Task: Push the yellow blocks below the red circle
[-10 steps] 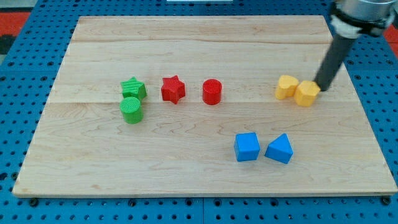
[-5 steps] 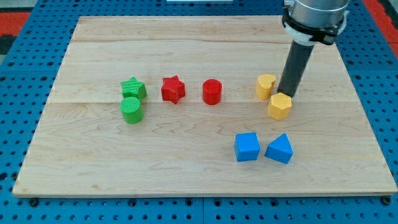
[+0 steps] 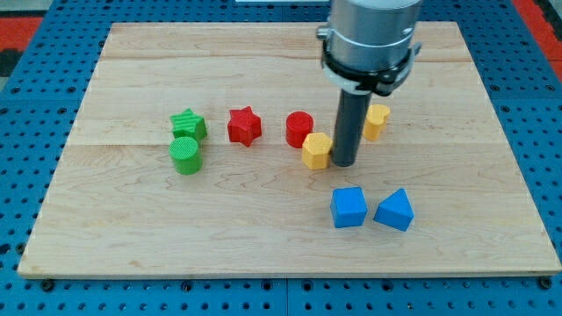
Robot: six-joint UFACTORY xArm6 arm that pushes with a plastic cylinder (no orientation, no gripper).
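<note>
Our desk (image 3: 263, 228) is pale wood, smooth, with fine grain lines and long plank seams. Around it we see a blue board (image 3: 18, 219) full of small round holes; it looks like hard plastic or painted metal, we cannot tell which. The green star (image 3: 188, 124) and green cylinder (image 3: 185, 154) look like matt plastic with smooth, flat tops. The red star (image 3: 245, 125), red circle (image 3: 299, 128), yellow hexagon (image 3: 315, 150), other yellow block (image 3: 378, 120), blue cube (image 3: 349, 207) and blue wedge (image 3: 394, 210) look smooth and matt. Our rod is dark and dull down to my tip (image 3: 343, 164). Above it sits a grey, slightly shiny collar (image 3: 369, 26).
</note>
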